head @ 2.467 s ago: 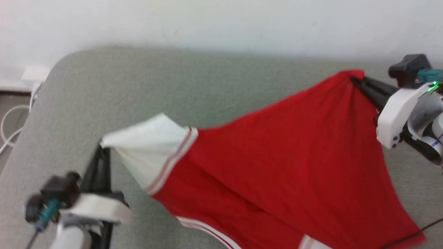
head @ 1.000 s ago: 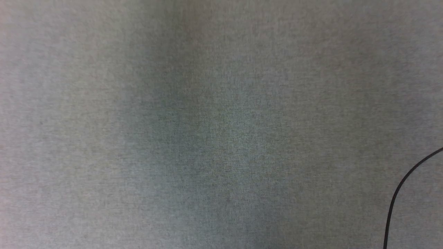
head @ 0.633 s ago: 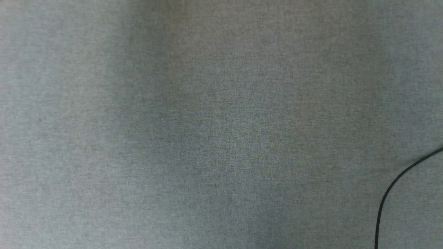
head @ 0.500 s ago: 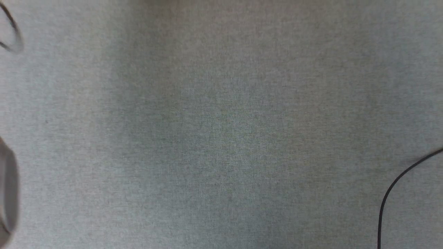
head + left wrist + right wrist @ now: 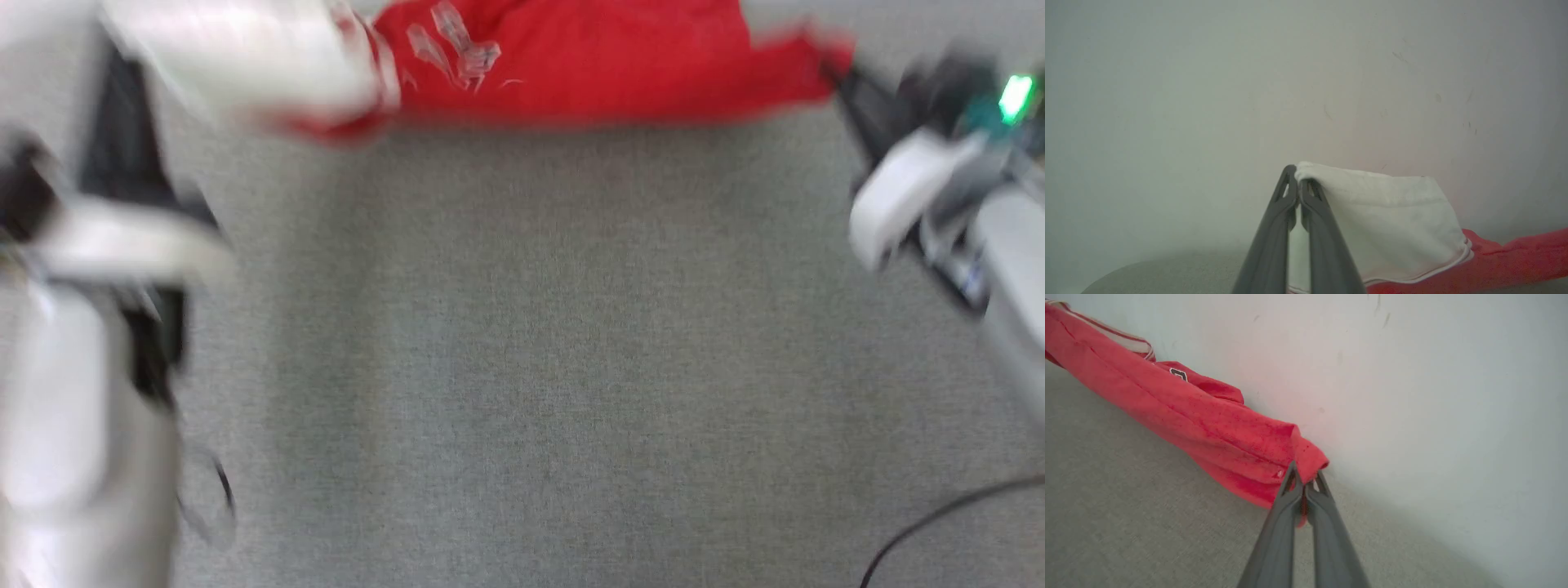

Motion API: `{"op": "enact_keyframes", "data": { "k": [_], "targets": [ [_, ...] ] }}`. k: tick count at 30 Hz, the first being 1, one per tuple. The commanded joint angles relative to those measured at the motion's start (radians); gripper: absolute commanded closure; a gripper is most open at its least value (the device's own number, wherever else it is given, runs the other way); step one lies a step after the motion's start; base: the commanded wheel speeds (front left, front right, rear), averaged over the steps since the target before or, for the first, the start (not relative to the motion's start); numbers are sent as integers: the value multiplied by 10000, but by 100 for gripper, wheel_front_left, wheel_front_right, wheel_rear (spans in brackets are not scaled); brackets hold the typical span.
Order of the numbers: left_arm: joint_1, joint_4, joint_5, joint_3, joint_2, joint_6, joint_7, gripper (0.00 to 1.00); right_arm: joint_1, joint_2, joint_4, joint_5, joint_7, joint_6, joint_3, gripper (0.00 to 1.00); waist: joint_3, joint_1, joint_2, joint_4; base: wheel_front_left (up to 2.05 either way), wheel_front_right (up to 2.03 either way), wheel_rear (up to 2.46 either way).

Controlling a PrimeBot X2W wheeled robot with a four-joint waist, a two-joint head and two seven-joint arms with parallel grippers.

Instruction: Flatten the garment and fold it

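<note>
The garment [image 5: 588,57], red with a white sleeve [image 5: 245,49], hangs stretched along the top of the blurred head view between my two grippers. In the left wrist view my left gripper [image 5: 1297,179] is shut on the tip of the white sleeve [image 5: 1384,220], close to the wall. My right gripper [image 5: 1305,479] is shut on a bunched red corner of the garment [image 5: 1208,424], well above the grey surface; it also shows at the upper right of the head view [image 5: 837,73]. A bit of black lettering [image 5: 1178,374] peeks from the folds.
A grey-green fabric surface [image 5: 522,343] spreads below the garment. A thin black cable [image 5: 922,523] curves over its lower right corner. A pale wall [image 5: 1208,81] stands right behind the garment and both grippers.
Half a second ago the head view held the bare surface and the cable. Now the garment and both arms have swung into it, blurred by motion.
</note>
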Motion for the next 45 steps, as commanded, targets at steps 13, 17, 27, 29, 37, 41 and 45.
{"op": "enact_keyframes", "data": {
  "k": [13,17,27,29,37,41,45],
  "targets": [
    [6831,-1251,-25,-347,-361,31,572,100,3745,-1126,-1294,1136,215,-19,1344,100,-2529,3,0,275,0,0,0],
    [7853,-1607,-393,-307,-430,23,953,100,4403,-1404,-1631,1331,379,-19,1454,100,-2900,3,0,338,0,0,0],
    [10313,-2210,-1234,-624,-539,-86,2205,100,7087,-1951,-2461,1710,786,-19,985,100,-3839,3,0,645,0,0,0],
    [10692,-2236,-1378,-733,-503,-122,2514,100,7659,-1994,-2561,1719,834,-19,750,100,-3896,3,0,696,0,0,0],
    [11601,-2275,-1742,-1067,-315,-227,3257,100,9421,-2025,-3248,1479,1151,-19,-265,100,-3967,3,0,839,0,0,0],
    [11341,-2448,-1498,-1013,-145,-155,3045,100,9833,-1989,-3879,1232,1459,-19,-800,100,-3896,3,0,819,0,0,0],
    [10442,-2604,-860,-978,177,-48,2609,100,9947,-1768,-4422,953,1584,-19,-1559,100,-3824,3,0,806,0,0,0]
  ]
}}
